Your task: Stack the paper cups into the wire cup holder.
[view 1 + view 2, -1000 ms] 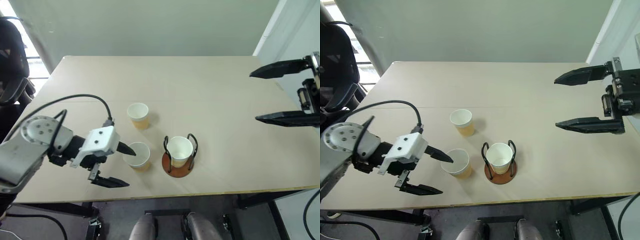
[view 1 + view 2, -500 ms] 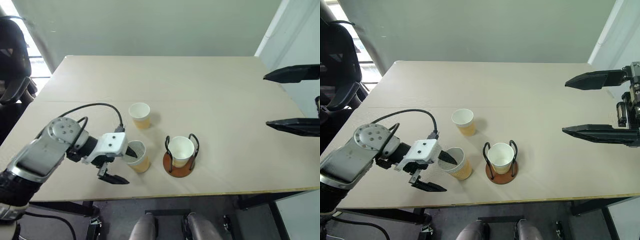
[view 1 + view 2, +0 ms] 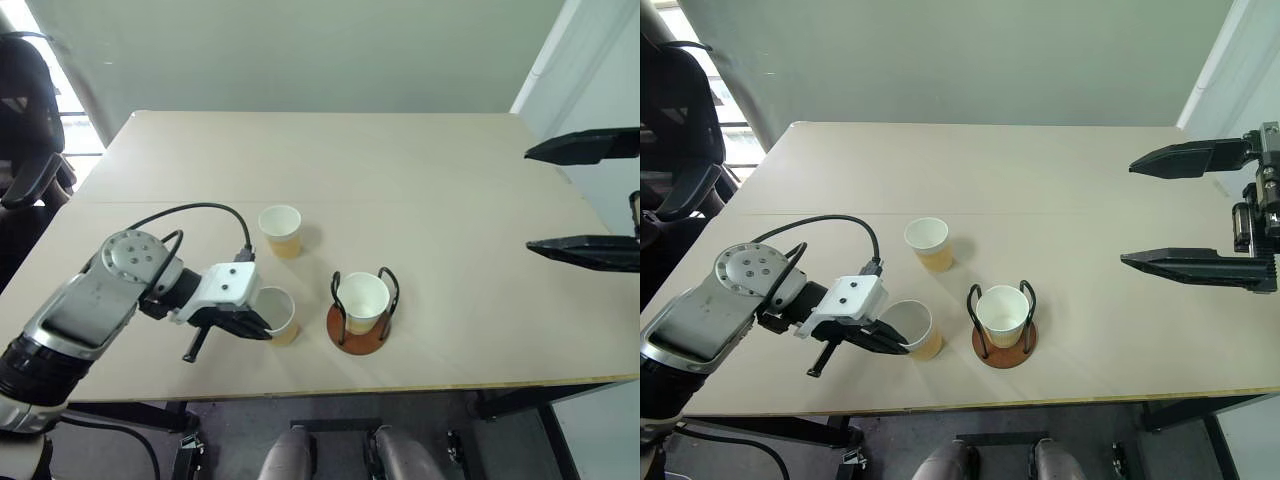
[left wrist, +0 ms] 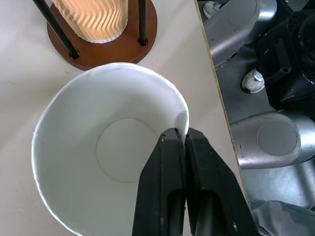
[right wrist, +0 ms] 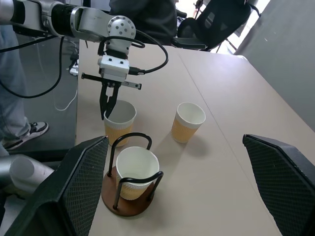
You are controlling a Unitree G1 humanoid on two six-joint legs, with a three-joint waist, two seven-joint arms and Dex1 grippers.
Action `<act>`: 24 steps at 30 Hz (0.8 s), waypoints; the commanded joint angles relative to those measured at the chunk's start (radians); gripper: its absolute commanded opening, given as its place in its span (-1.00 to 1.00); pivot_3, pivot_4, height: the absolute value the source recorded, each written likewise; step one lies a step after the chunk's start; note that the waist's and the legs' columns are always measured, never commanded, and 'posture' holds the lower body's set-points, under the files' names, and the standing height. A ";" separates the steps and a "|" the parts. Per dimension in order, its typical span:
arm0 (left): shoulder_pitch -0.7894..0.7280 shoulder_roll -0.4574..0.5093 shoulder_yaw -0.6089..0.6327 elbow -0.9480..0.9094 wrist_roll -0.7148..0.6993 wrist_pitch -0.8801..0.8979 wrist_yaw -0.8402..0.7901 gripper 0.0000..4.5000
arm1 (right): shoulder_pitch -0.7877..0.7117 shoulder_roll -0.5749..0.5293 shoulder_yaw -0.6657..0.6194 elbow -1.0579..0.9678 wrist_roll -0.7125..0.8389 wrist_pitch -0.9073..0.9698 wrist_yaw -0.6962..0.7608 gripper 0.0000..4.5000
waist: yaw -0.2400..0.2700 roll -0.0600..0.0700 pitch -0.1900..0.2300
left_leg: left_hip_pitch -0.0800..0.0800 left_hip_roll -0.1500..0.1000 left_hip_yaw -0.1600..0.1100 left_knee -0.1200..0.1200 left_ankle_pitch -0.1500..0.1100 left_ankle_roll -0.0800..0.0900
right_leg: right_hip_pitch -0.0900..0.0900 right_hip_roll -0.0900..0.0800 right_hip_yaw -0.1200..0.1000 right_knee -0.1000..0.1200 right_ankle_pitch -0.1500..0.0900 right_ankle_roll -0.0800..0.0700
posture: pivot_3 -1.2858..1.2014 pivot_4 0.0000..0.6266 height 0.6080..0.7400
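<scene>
Left end effector (image 4: 178, 142): its two black fingers are pressed together on the wall of a paper cup, one finger inside the rim and one outside, at the side of the cup nearest the tabletop's front edge.
Held cup (image 3: 275, 313): it stands upright on the tabletop (image 3: 400, 190), near the front edge, just beside the wire cup holder on the robot's left side. Its white inside is open to above; the wall under the rim is pale yellow-tan.
Wire cup holder (image 3: 361, 330): a round reddish-brown base with thin black wire loops rising upright. It stands near the front edge, about in the middle of the tabletop's width.
Cup in holder (image 3: 361, 301): it sits upright between the wire loops, its white rim about level with the loop tops.
Third cup (image 3: 281, 231): it stands upright and alone, farther from the front edge than the held cup, apart from both the held cup and the holder.
Right end effector (image 3: 1190, 212): its two long black fingers are spread wide, with nothing between them. It hangs above the right side of the tabletop, well apart from all the cups.
Chair (image 3: 680, 120): a dark office chair stands beyond the left edge of the tabletop.
</scene>
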 commanded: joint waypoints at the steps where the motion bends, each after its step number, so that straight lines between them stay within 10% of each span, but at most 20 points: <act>1: -0.001 0.009 0.042 -0.031 -0.017 0.020 0.003 -0.99 | -0.027 -0.023 0.008 0.012 -0.005 -0.034 -0.004 1.00 | 0.000 0.000 0.000 | 0.000 0.000 0.000 0.000 0.000 0.000 | 0.000 0.000 0.000 0.000 0.001 0.001 | 0.03 -0.52 1.00; 6: -0.026 0.011 0.076 -0.015 -0.041 0.025 -0.010 -0.99 | -0.027 -0.027 0.020 0.020 -0.014 -0.055 -0.006 1.00 | 0.000 0.000 0.000 | 0.000 0.000 0.000 0.000 0.000 0.000 | 0.000 0.000 0.000 0.000 0.002 0.003 | 0.03 -0.52 1.00; 13: -0.464 -0.077 0.133 0.220 -0.129 0.005 -0.087 -0.99 | -0.036 -0.044 0.037 0.047 -0.046 -0.093 0.001 1.00 | 0.013 0.000 0.000 | -0.002 0.000 0.000 0.002 0.002 0.003 | 0.001 0.000 0.000 -0.001 0.001 0.001 | 0.03 -0.52 1.00; 24: -0.706 -0.284 -0.114 0.249 -0.316 -0.128 -0.096 -0.99 | 0.010 -0.069 -0.009 0.033 -0.080 -0.101 -0.007 1.00 | 0.014 0.001 0.000 | -0.003 -0.004 0.000 0.005 -0.002 0.010 | 0.003 -0.004 0.002 -0.004 0.005 0.017 | 0.03 -0.52 1.00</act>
